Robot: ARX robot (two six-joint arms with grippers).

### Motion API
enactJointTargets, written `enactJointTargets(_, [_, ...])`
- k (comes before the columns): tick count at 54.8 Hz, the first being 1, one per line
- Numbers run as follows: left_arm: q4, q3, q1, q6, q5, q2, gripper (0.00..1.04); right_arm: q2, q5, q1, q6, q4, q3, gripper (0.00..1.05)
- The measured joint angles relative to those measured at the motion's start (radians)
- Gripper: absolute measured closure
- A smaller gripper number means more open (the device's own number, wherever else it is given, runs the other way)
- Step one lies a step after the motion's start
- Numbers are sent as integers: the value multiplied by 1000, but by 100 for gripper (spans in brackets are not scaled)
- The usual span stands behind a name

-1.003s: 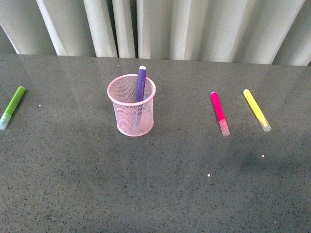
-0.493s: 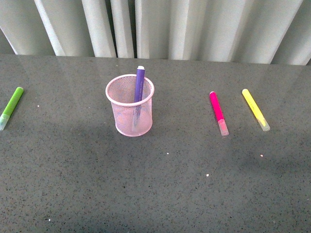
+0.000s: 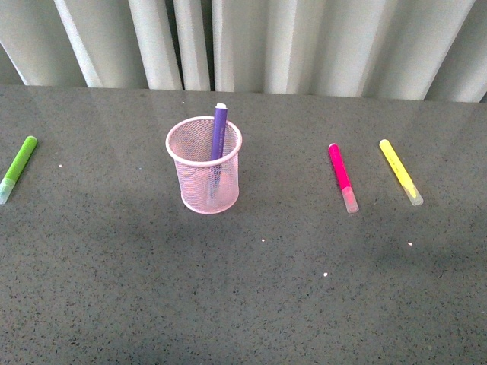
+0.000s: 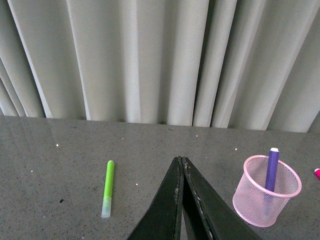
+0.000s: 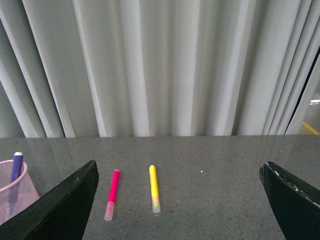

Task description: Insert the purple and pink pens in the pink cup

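The pink cup (image 3: pixel 204 164) stands upright left of the table's middle, and the purple pen (image 3: pixel 219 133) leans inside it with its end above the rim. To the right the pink pen (image 3: pixel 342 176) lies flat on the table, clear cap toward me. Neither gripper shows in the front view. My left gripper (image 4: pixel 180 161) is shut with nothing in it, hanging between the green marker and the pink cup (image 4: pixel 266 192) with the purple pen (image 4: pixel 271 170). My right gripper (image 5: pixel 180 172) is open wide and empty, and the pink pen (image 5: pixel 112 193) shows between its fingers, nearer the left one.
A lime-green marker (image 3: pixel 17 167) lies at the far left. A yellow marker (image 3: pixel 400 172) lies right of the pink pen, nearly parallel to it. Grey curtains (image 3: pixel 251 42) hang behind the table's back edge. The tabletop (image 3: pixel 251 289) is dark speckled grey.
The front view shifted very slightly between one second ago and half a second ago. The cup, pens and markers stay where they were.
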Motion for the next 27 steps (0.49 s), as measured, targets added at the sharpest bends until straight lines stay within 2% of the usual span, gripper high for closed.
enactJointTargets(27, [-253,-1,0,0,1,-270,101,0,0,0,0,0,0,7])
